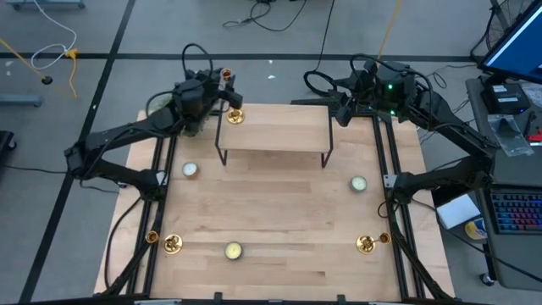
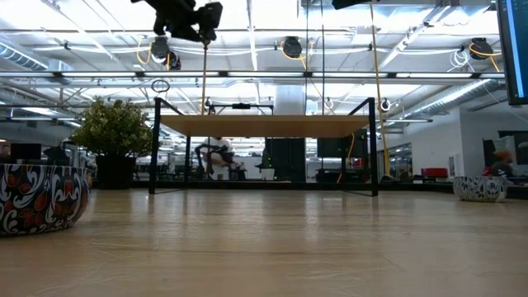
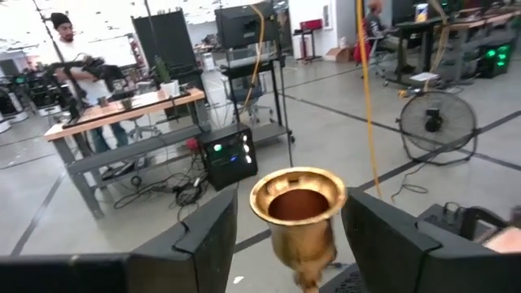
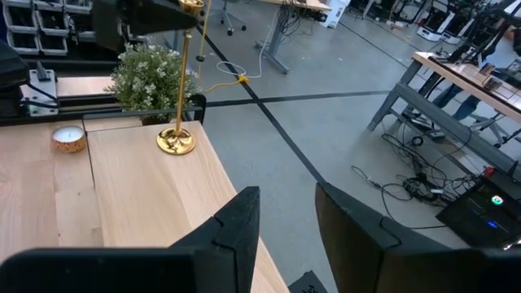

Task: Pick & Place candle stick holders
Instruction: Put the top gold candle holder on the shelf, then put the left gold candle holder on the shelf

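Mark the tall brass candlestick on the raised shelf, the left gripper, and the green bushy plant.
tall brass candlestick [image 4: 177,142], right wrist view, round base
left gripper [image 3: 285,236], left wrist view, between fingertips
green bushy plant [image 4: 153,80], right wrist view, foliage

A tall gold candlestick [image 4: 181,98] is standing upright on a light wooden shelf [image 4: 130,195], its round base sitting near the shelf's edge. The other arm's gripper [image 4: 175,10] is hanging at the candlestick's top; whether it is touching cannot be told. Just behind the candlestick a bushy green plant [image 4: 153,77] with small white flowers is showing. A short candle in a tin [image 4: 68,138] is resting on the wood near the plant, apart from the candlestick. This arm's own two dark fingers [image 4: 236,228] are standing apart with nothing between them. Beyond the shelf, grey floor with black lines, cables and desks are showing.
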Available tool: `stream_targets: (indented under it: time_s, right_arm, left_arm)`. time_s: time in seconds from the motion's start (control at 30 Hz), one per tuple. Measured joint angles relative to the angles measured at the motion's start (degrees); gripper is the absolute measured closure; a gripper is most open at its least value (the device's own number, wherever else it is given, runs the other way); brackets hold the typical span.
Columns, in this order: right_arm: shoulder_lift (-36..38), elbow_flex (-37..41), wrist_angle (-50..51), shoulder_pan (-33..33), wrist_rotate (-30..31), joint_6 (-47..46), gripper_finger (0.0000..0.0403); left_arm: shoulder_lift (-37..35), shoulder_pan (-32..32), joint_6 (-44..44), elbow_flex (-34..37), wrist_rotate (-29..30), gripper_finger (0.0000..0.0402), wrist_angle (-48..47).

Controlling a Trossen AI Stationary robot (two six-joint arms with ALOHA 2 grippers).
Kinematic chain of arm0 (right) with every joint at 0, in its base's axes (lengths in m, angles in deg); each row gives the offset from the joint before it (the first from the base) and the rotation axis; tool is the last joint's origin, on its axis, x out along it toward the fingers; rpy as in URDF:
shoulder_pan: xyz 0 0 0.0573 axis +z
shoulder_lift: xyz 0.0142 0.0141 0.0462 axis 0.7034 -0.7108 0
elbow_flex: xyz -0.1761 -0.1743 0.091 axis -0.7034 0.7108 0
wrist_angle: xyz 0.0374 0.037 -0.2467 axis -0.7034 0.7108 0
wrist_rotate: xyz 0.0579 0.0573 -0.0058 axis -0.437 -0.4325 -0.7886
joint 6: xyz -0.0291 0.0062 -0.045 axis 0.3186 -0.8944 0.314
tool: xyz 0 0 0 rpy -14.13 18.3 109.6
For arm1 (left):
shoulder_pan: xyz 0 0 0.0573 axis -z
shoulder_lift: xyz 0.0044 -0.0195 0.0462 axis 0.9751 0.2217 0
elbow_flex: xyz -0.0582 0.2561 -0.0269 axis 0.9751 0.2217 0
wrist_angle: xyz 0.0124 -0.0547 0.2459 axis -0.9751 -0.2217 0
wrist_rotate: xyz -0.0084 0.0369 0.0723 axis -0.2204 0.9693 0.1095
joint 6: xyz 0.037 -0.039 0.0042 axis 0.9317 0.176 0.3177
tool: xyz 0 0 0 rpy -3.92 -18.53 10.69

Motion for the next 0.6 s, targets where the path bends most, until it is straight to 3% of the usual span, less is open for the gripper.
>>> stream_targets:
  time_s: [0.27,0.6]
  right_arm:
    - [0.0,0.0,-0.09,0.0,0.01,0.2,0.0289]
    - [0.0,0.0,-0.08,0.02,-0.01,0.16,0.0289]
  left_arm:
    - [-6.64,5.61,-0.86,-0.02,-0.22,0.0183,-6.1]
    - [-12.97,20.84,-10.22,-0.07,-0.68,0.0183,-24.74]
